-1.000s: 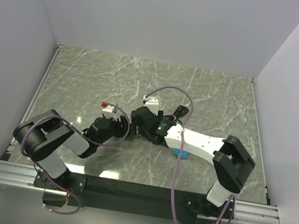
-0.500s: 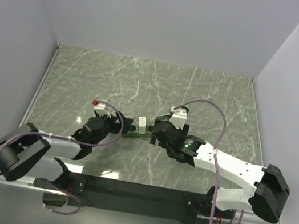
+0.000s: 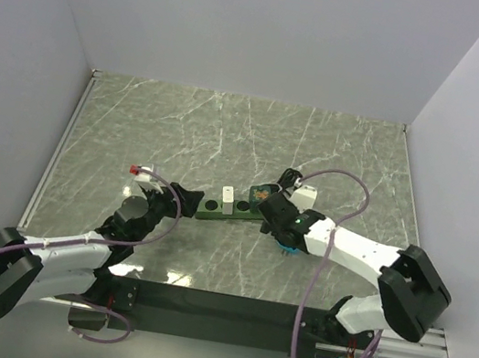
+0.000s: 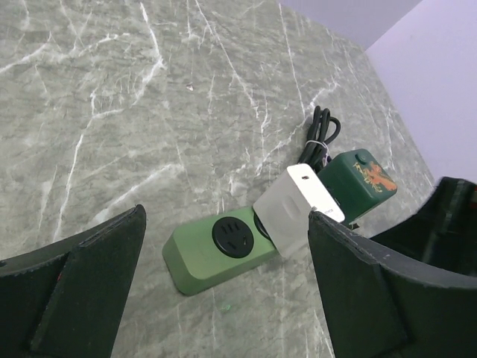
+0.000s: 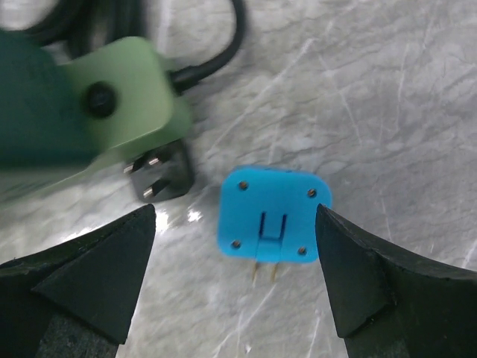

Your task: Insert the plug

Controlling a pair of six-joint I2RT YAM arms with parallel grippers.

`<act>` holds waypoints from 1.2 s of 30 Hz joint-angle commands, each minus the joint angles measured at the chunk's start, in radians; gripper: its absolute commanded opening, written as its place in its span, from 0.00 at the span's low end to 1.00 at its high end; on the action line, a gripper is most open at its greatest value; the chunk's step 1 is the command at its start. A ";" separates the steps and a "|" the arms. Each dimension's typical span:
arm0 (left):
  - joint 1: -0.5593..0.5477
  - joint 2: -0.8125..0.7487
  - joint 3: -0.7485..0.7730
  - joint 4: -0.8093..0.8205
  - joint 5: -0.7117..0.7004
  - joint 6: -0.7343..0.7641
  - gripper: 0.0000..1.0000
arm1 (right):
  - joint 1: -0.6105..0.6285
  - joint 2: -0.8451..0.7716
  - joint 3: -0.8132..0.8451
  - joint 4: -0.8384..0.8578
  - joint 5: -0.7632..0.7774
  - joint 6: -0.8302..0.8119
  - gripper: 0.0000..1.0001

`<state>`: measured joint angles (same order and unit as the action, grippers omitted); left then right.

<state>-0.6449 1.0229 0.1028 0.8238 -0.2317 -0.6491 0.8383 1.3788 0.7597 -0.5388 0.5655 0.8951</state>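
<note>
A green power strip [image 4: 216,257] lies on the marble table, its near black socket [image 4: 235,237] empty. A white plug [image 4: 298,212] sits in the socket behind it; from above the white plug [image 3: 228,199] stands on the power strip [image 3: 214,204]. My left gripper [image 4: 227,298] is open, short of the strip's left end and touching nothing. A blue plug [image 5: 274,216] lies flat on the table with two prongs showing. My right gripper [image 5: 235,276] hangs open over it, one finger on each side, apart from it. In the top view, the blue plug [image 3: 291,246] peeks out beside my right gripper [image 3: 280,223].
A dark green box [image 4: 359,173] and a coiled black cable [image 4: 320,130] lie at the strip's far end. The cord's black plug [image 5: 160,175] rests by the strip's end [image 5: 123,93]. White walls enclose the table on three sides.
Both grippers have left the strip's middle, where the white plug now stands. The left drew back left and opened wider. The right swung right and nearer, over the blue plug.
</note>
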 commanded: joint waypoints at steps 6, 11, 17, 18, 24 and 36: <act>-0.001 0.005 -0.012 0.024 0.032 -0.014 0.96 | -0.045 0.112 0.027 -0.035 0.027 0.100 0.95; -0.002 0.003 -0.018 0.035 0.043 -0.014 0.96 | -0.061 0.092 -0.010 -0.003 -0.002 0.105 0.95; -0.001 0.005 -0.025 0.044 0.055 -0.015 0.96 | -0.084 0.101 -0.052 0.043 -0.050 0.097 0.92; -0.002 0.002 -0.026 0.046 0.055 -0.015 0.96 | -0.085 0.108 -0.057 0.048 -0.053 0.096 0.87; -0.002 0.011 -0.028 0.060 0.069 -0.008 0.95 | -0.090 0.118 -0.076 0.077 -0.076 0.076 0.55; -0.163 -0.041 -0.040 0.127 0.043 0.103 0.93 | -0.085 0.005 -0.005 0.088 -0.081 -0.013 0.20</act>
<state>-0.7303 1.0206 0.0525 0.9062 -0.1436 -0.6075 0.7547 1.4528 0.7147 -0.4759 0.4812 0.9169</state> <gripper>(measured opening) 0.927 0.729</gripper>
